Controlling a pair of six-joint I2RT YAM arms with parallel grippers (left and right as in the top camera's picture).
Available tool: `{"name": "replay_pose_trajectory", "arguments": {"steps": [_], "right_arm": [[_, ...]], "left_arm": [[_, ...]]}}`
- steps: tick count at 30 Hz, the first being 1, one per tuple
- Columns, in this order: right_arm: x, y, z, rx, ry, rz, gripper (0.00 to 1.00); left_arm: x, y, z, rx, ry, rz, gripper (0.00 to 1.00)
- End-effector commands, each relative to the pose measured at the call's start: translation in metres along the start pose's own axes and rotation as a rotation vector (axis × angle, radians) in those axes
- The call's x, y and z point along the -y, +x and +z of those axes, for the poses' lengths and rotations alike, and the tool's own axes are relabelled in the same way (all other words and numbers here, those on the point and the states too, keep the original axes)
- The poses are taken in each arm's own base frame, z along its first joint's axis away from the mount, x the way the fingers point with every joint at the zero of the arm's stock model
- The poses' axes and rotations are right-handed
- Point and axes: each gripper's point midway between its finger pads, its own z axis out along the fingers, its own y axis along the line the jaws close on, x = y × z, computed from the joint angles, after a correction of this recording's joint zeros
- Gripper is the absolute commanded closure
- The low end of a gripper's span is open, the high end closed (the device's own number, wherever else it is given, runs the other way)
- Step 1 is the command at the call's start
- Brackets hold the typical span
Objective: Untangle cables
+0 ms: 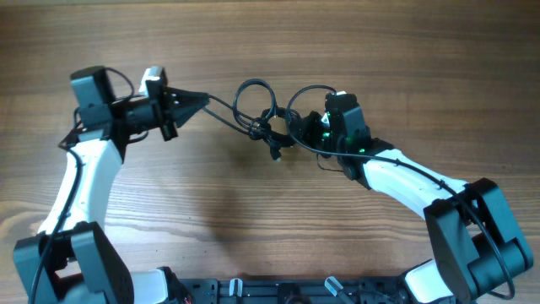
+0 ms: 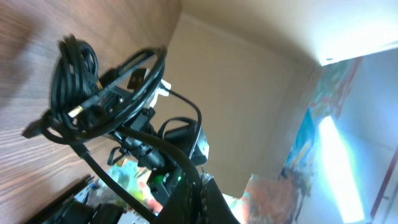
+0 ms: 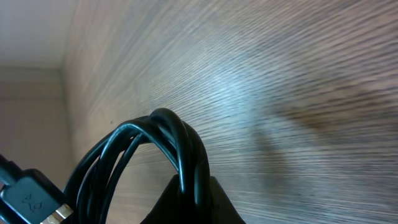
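Cables (image 1: pixel 258 120) bunched in a knot with loose loops, strung between both arms over the wood table (image 1: pixel 253 228); left gripper (image 1: pixel 201 99) pinched tight on a loop, its two strands leading into the knot; right gripper (image 1: pixel 305 127) closed on several loops on the opposite side; cords look light, limp, slick-jacketed, likely to slide through a pinch; best hold, I'd judge: a single strand beside a plug (image 3: pixel 28 196), not the bundle.
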Motion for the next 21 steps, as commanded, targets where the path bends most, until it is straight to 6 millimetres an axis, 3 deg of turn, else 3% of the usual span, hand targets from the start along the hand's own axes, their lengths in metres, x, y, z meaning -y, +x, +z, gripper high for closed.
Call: {"name": "replay_pose_trajectory", "arguments": {"steps": [1,4,14,21], "right_arm": [[0.054,-0.001,0.001,0.037,0.169,-0.012,0.96],[0.053,-0.001,0.002,0.039,0.164,-0.013,0.96],[0.051,-0.001,0.002,0.034,0.153,-0.017,0.95],[0.043,0.0,0.003,0.019,0.113,-0.044,0.96]], "left_arm": [[0.035,-0.008,-0.046,0.108,0.065,0.152,0.96],[0.035,-0.012,-0.053,0.128,0.071,0.17,0.96],[0.035,-0.01,-0.05,0.119,0.065,0.227,0.96],[0.028,0.002,-0.03,0.06,0.043,0.34,0.96]]}}
